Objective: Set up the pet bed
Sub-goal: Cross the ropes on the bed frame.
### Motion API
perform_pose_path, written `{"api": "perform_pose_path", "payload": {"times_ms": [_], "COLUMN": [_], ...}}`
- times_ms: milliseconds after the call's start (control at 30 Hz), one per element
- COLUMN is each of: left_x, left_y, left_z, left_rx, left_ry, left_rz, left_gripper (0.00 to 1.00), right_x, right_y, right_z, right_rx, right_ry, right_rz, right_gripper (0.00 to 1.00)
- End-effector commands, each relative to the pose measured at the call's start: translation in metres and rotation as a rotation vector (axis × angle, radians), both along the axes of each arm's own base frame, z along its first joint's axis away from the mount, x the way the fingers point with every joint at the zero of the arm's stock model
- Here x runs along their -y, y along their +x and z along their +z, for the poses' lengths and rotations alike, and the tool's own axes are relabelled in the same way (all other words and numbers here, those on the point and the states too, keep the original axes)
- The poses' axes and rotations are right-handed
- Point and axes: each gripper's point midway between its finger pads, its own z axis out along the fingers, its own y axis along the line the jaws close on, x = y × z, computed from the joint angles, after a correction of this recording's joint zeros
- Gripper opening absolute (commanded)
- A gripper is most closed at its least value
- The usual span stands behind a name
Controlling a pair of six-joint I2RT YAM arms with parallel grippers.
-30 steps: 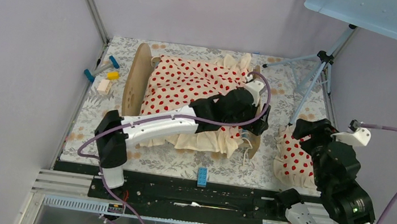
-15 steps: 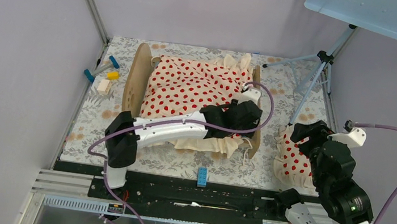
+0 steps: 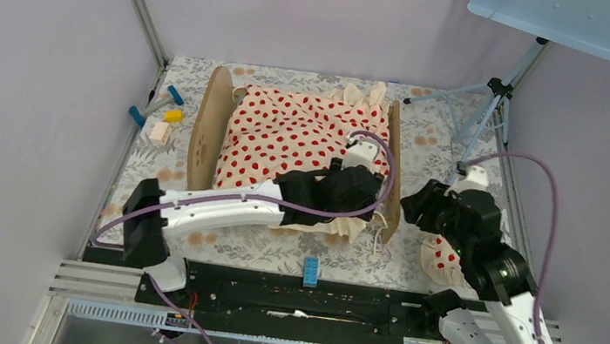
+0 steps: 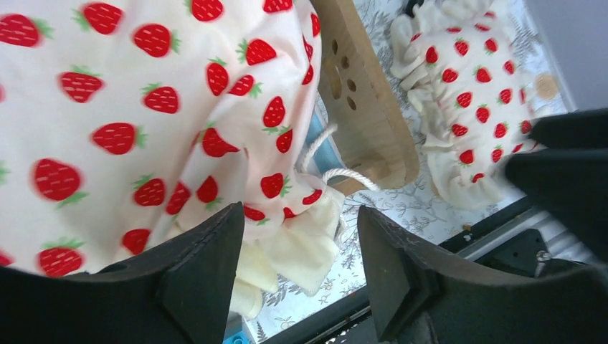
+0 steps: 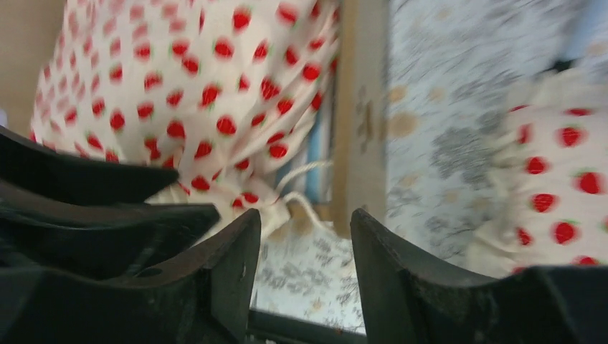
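Note:
The pet bed (image 3: 211, 121) is a light-wood frame in the middle of the mat. A cream red-dotted blanket (image 3: 302, 132) covers it. My left gripper (image 3: 362, 195) hovers over the blanket's near right corner. In the left wrist view that gripper (image 4: 301, 261) is open, and the blanket's cream ruffle (image 4: 301, 240) hangs beside its left finger (image 4: 204, 269), clear of the right one. My right gripper (image 3: 420, 205) stands open just right of the bed's right end board (image 3: 389, 202), with nothing in its gap (image 5: 305, 240). The dotted pillow (image 3: 441, 250) lies on the mat, half hidden under the right arm.
A white cord (image 4: 337, 174) loops by the end board (image 4: 366, 100). A small blue block (image 3: 310, 269) stands at the mat's front edge. Blue and yellow toy pieces (image 3: 160, 110) lie at the far left. A tripod (image 3: 488, 116) stands at the back right.
The left gripper drew back toward the near side over the blanket's corner and its jaws narrowed. The right arm swung left from the pillow to beside the bed's end board.

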Motion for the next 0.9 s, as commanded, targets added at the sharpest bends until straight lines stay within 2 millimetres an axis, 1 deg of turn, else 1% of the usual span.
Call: {"api": "perform_pose_path", "payload": {"times_ms": [0,100,233,367,467,533,600,667,767,867], "left_x": [-0.021,-0.046,-0.076,-0.095,-0.101,-0.103,-0.103,-0.103,-0.103,-0.103], "left_y": [0.012,0.021,0.026,0.027,0.025,0.024,0.024,0.024,0.025,0.025], "left_z": [0.064,0.071,0.078,0.086,0.091,0.091,0.090,0.090,0.089,0.086], "left_rx": [0.087,0.079,0.080,0.099,0.107,0.109,0.109,0.108,0.107,0.104], "left_ry": [-0.178,-0.213,-0.260,-0.282,-0.290,-0.288,-0.287,-0.286,-0.283,-0.281], "left_rz": [0.070,0.110,0.150,0.173,0.174,0.173,0.172,0.169,0.166,0.164], "left_gripper": [0.64,0.64,0.64,0.64,0.64,0.64,0.64,0.64,0.64,0.64], "right_x": [-0.061,-0.066,-0.073,-0.083,-0.082,-0.083,-0.085,-0.087,-0.090,-0.093], "right_y": [-0.010,-0.009,-0.007,0.001,0.011,0.017,0.021,0.024,0.027,0.024], "right_z": [-0.025,-0.032,-0.049,-0.059,-0.072,-0.078,-0.083,-0.087,-0.093,-0.101], "right_rx": [-0.062,-0.058,-0.130,-0.144,-0.174,-0.186,-0.194,-0.204,-0.212,-0.240], "right_ry": [0.057,0.045,0.016,0.035,0.018,0.006,0.001,-0.006,-0.013,-0.013], "right_rz": [0.367,0.409,0.456,0.470,0.438,0.426,0.427,0.431,0.446,0.462], "right_gripper": [0.55,0.54,0.53,0.53,0.53,0.50,0.49,0.49,0.52,0.53]}}
